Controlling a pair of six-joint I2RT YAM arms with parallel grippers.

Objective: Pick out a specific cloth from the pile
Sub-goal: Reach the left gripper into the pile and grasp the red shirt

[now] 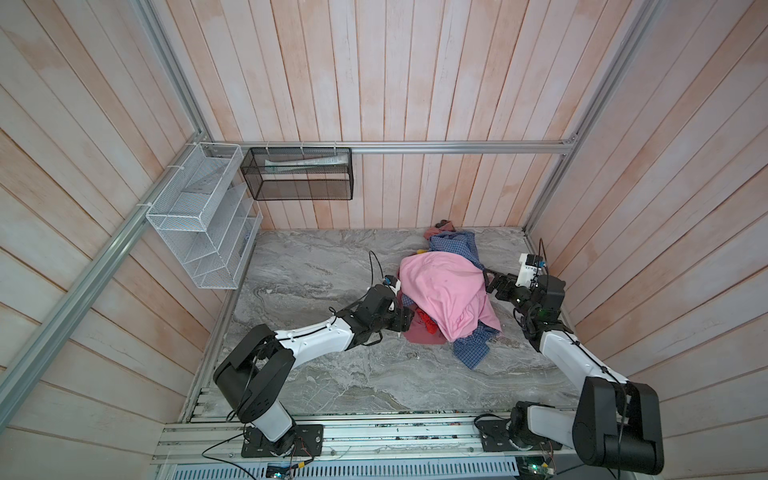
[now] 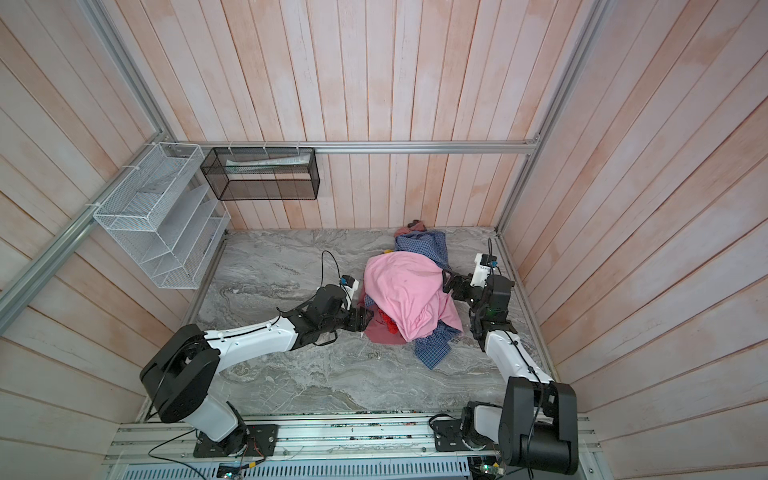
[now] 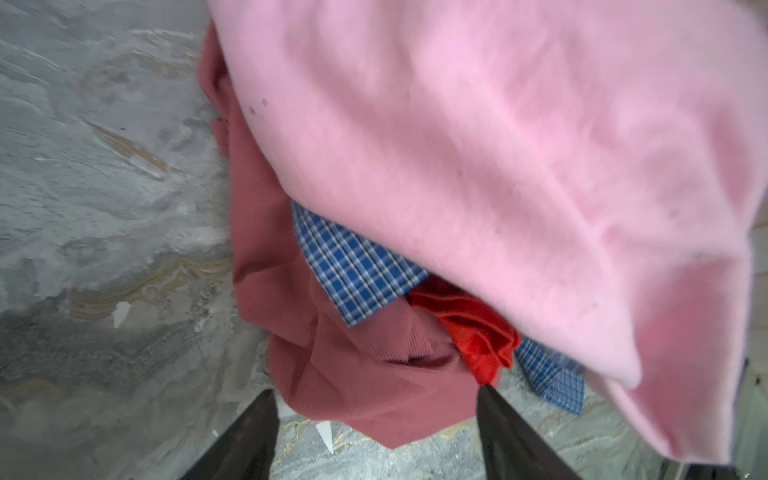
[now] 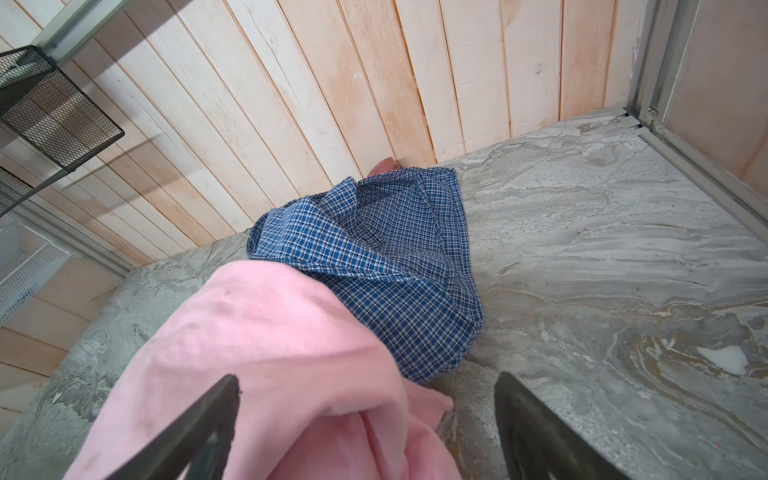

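The cloth (image 3: pixel 478 332), bright red-orange, peeks out from under the large pink cloth (image 1: pixel 444 291) at the near left edge of the pile (image 2: pixel 409 291); in both top views only a small patch (image 1: pixel 428 323) shows. My left gripper (image 3: pixel 376 392) is open at that edge. The dusty maroon cloth (image 3: pixel 365 374) lies between its jaws, and one fingertip (image 3: pixel 488 399) sits at the red cloth's tip. My right gripper (image 4: pixel 368 380) is open at the pile's right side, with a fold of the pink cloth between its jaws. Blue checked shirts (image 4: pixel 374 257) lie beneath.
The pile lies on a grey marble tabletop (image 1: pixel 311 291) near the back wall. A white wire rack (image 1: pixel 199 216) and a black mesh basket (image 1: pixel 297 174) hang at the back left. Aluminium frame rails (image 1: pixel 548 199) edge the table.
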